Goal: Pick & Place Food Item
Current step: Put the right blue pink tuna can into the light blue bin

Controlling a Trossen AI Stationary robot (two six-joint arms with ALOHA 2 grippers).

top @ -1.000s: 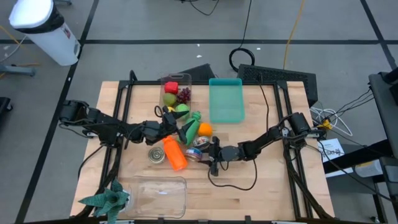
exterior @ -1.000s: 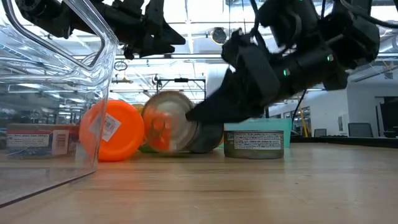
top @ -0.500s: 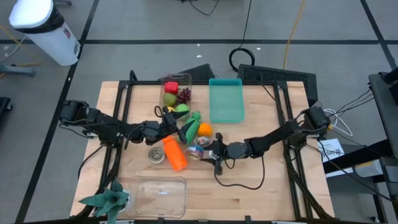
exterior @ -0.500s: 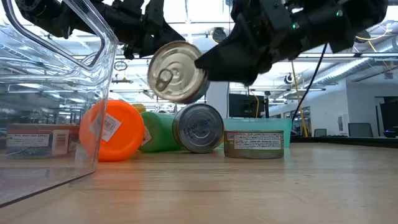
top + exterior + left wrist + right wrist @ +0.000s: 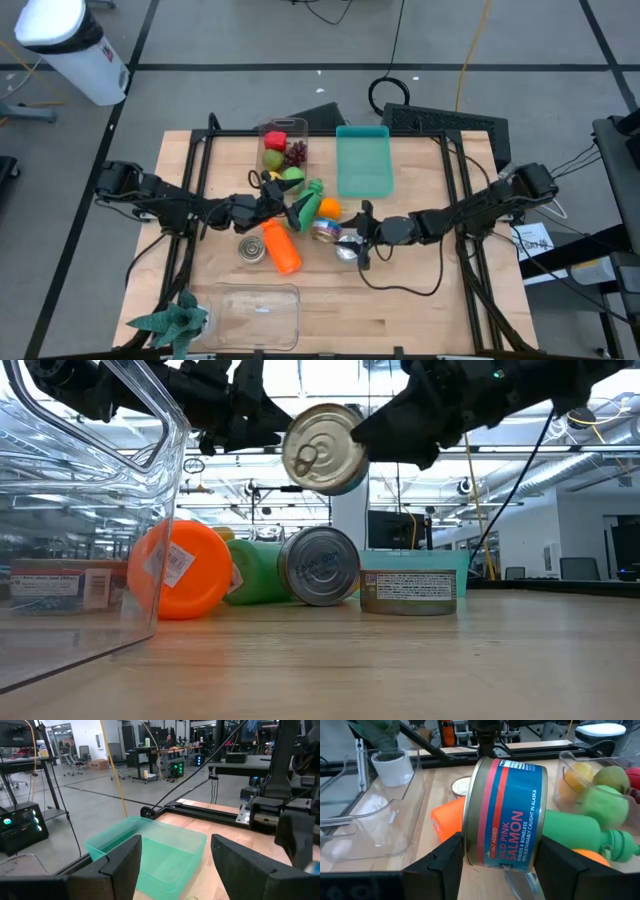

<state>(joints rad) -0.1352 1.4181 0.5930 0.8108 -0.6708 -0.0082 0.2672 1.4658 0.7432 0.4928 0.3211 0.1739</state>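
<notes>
My right gripper (image 5: 352,245) is shut on a pink-salmon can (image 5: 505,812) and holds it in the air over the middle of the table; in the low view the can (image 5: 325,448) shows its pull-tab lid. Below it a second silver can (image 5: 320,565) lies on its side next to a green bottle (image 5: 255,570) and an orange bottle (image 5: 180,570). A flat can (image 5: 408,590) stands upright on its base. My left gripper (image 5: 272,207) hovers open and level above the bottles, with nothing between its fingers (image 5: 120,865). My right gripper pinches the salmon can between its two fingers, one finger (image 5: 440,862) at each flat end, low on the can near its rim (image 5: 470,855). The fingers come almost level from the table's right side. The can is lifted clear, lying on its side and slightly tilted.
A teal bin (image 5: 362,160) stands at the far middle, with a clear tub of fruit (image 5: 282,150) left of it. A clear container (image 5: 255,315) lies at the near edge, a green plant (image 5: 170,320) beside it. Another can (image 5: 252,248) and an orange fruit (image 5: 329,208) lie near the bottles.
My right gripper has risen with the salmon can and drawn back toward the table's right edge. The can, which lay on the table in front of the other silver can, now hangs well clear above it, still on its side.
</notes>
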